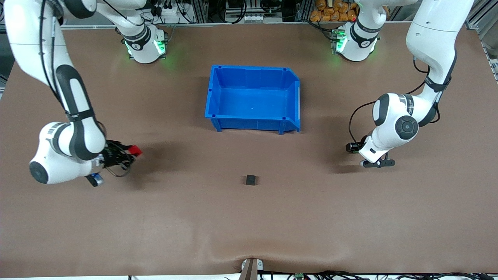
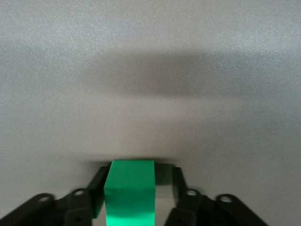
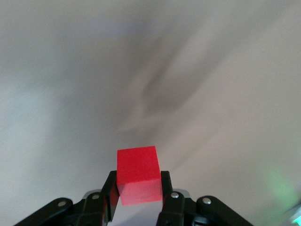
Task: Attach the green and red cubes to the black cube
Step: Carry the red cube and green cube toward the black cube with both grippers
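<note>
The black cube (image 1: 251, 179) sits alone on the brown table, nearer to the front camera than the blue bin. My right gripper (image 1: 130, 152) is shut on the red cube (image 1: 135, 149) over the right arm's end of the table. The right wrist view shows the red cube (image 3: 137, 173) pinched between both fingers of the right gripper (image 3: 138, 178). My left gripper (image 1: 352, 147) is low at the left arm's end of the table. In the left wrist view, the left gripper (image 2: 139, 173) straddles the green cube (image 2: 130, 190); one finger is against it and a gap shows at the other.
An empty blue bin (image 1: 214, 97) stands in the middle of the table, farther from the front camera than the black cube. The arms' bases stand along the table's back edge. Brown table surface lies between each gripper and the black cube.
</note>
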Controlling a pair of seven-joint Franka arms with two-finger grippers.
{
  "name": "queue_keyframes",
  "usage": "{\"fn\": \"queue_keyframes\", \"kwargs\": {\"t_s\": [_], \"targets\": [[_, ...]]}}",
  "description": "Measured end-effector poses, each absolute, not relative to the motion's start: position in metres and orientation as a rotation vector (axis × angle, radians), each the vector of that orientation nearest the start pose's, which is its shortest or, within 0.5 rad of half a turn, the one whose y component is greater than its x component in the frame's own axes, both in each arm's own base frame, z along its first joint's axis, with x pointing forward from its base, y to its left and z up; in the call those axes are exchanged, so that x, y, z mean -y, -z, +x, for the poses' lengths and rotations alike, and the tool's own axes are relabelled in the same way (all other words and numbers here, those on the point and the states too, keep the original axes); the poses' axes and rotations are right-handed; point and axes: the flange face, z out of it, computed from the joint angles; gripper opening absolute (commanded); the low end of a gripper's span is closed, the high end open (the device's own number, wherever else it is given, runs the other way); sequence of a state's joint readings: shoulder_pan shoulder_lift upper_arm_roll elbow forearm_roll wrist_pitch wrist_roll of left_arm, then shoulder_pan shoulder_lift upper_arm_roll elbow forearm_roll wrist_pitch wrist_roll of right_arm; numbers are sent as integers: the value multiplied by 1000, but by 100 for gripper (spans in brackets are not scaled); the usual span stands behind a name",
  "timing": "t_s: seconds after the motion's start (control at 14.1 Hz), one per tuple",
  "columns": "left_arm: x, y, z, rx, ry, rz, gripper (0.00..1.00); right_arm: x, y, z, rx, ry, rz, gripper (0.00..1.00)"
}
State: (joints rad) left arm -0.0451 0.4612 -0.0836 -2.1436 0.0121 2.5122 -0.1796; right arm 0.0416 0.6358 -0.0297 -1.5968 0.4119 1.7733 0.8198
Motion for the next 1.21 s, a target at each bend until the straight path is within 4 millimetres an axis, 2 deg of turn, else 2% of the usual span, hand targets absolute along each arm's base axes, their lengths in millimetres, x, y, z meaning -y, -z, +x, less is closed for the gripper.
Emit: {"fn": "queue_keyframes", "kwargs": {"t_s": [0.14, 0.28, 0.43, 0.64, 0.78, 0.92, 1.07, 1.21], "targets": [[72, -178, 555, 83, -148, -3153, 0, -101, -252, 659, -1485, -778, -2392, 0], [70, -182, 559, 124, -132, -3153, 0, -152, -254, 671, -1607, -670, -2277, 0], [69, -192, 567, 295, -94, -3143, 0, -203, -243, 672, -1728, -585, -2187, 0], [72, -217, 582, 639, -16, -3102, 0, -263, -224, 663, -1899, -515, -2066, 0], [74, -231, 590, 846, 24, -3064, 0, -295, -217, 655, -1983, -506, -1998, 0], [87, -235, 591, 1153, 15, -2976, 0, -321, -213, 650, -2037, -507, -1949, 0], [117, -238, 589, 1446, -26, -2855, 0, -340, -206, 650, -2064, -467, -1895, 0], [152, -245, 594, 1667, -37, -2757, 0, -356, -197, 649, -2090, -450, -1852, 0]]}}
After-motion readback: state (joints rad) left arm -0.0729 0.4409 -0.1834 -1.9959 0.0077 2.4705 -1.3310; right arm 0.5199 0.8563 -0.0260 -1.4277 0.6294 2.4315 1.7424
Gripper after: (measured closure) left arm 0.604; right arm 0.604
